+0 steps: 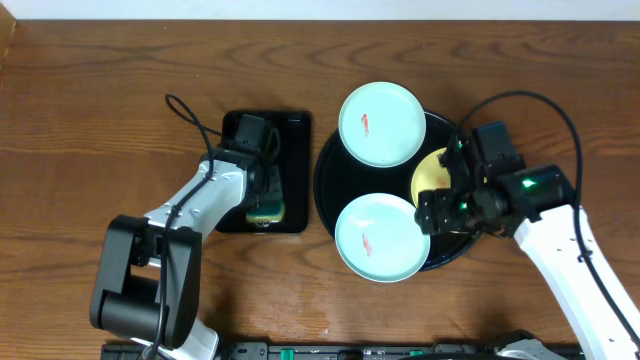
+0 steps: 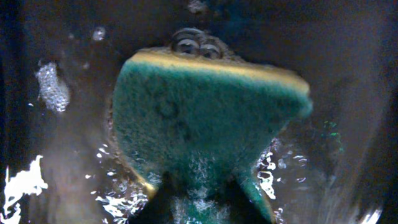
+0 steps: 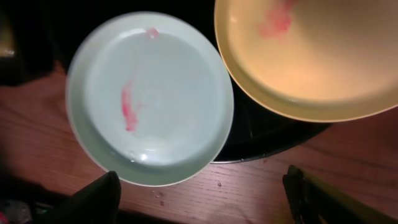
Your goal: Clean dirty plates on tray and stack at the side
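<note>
Green sponge [image 2: 205,118] pinched in the left fingers [image 2: 152,208] over the rectangular tray [image 1: 296,126]; the right fingers [image 3: 93,202] gape wide above smeared plates [image 3: 168,81] on the round tray [image 1: 326,185].

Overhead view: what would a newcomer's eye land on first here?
Two red-smeared dishes stand out on the large round glossy black tray: the far pale mint round plate and the near pale mint round plate, which overhangs the rim. Left of it, the left pincer pinches a green-and-yellow sponge in the wet small rectangular black tray.
</note>
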`<state>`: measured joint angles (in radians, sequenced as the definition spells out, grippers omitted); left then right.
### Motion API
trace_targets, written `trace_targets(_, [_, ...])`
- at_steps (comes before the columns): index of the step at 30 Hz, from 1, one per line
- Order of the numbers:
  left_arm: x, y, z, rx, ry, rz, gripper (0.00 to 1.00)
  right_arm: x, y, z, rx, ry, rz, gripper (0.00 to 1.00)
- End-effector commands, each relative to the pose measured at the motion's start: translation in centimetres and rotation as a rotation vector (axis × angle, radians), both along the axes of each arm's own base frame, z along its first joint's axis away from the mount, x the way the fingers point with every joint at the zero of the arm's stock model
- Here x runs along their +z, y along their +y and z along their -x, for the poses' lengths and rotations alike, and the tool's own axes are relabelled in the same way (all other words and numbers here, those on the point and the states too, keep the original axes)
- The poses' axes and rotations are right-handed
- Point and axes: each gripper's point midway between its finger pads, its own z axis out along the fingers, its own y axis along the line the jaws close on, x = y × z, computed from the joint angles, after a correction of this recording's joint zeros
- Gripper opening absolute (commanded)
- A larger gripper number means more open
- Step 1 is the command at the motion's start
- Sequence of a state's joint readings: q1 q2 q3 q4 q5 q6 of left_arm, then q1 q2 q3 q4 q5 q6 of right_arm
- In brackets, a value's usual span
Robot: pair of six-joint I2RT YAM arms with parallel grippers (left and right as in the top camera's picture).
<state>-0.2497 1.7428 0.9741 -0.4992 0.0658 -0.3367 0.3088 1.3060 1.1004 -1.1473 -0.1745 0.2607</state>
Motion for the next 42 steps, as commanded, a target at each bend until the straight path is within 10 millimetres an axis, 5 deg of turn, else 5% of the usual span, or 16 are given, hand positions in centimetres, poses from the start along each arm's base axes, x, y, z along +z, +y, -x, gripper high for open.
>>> trace_targets(1, [-2.0, 0.2, 1.5, -0.003, 0.075, -0.006, 0.08, -1.9, -0.2, 0.8, -0.008, 0.027, 0.019, 0.83])
trace_targets(11, [5.6, 0.0, 0.6, -0.004, -0.001, 0.013, 0.07, -7.6, 0.9, 0.8, -0.001, 0.003, -0.059, 0.53])
trace_targets(18, [11.3, 0.4, 2.3, -0.005, -0.097, 0.037, 0.08, -11.3, 1.1, 1.8, -0.004, 0.046, -0.078, 0.47])
trace_targets(23, [14.3, 0.5, 3.7, -0.010, -0.165, 0.070, 0.08, -13.0, 1.4, 1.0, -0.031, 0.035, -0.088, 0.26])
trace_targets(26, [15.3, 0.1, 4.3, -0.019, -0.185, 0.102, 0.07, -13.2, 1.9, -0.5, -0.042, -0.007, -0.107, 0.02])
trace_targets(33, [15.4, -0.9, 4.8, -0.040, -0.162, 0.162, 0.07, -12.1, 1.0, -5.2, -0.132, -0.207, -0.059, 0.01])
trace_targets(42, [15.5, -4.0, 4.8, -0.130, -0.180, 0.206, 0.07, -12.1, 0.6, -5.6, -0.142, -0.231, -0.029, 0.01])
